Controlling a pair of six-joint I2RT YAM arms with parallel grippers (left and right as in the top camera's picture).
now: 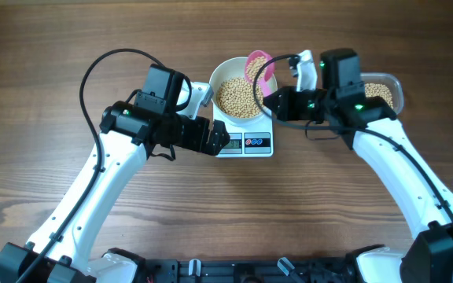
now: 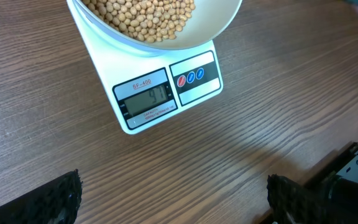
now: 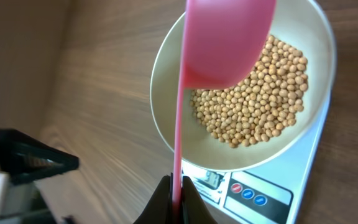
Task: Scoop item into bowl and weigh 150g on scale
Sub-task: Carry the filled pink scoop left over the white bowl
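Note:
The white bowl (image 1: 225, 66) stands on the white scale (image 1: 259, 143), holding a heap of tan beans (image 1: 238, 96). My right gripper (image 1: 270, 100) is shut on the thin handle of a pink scoop (image 1: 259, 66), whose cup hangs over the bowl's right rim. In the right wrist view the gripper (image 3: 177, 198) pinches the handle and the scoop (image 3: 229, 43) covers part of the beans (image 3: 253, 109). My left gripper (image 1: 219, 141) hovers at the scale's front left. It is open (image 2: 176, 208) over bare wood. The scale's display (image 2: 146, 99) shows blurred digits.
A clear plastic container (image 1: 390, 90) with more beans sits at the back right, mostly hidden behind my right arm. Wooden tabletop lies all around. Cables loop above both arms.

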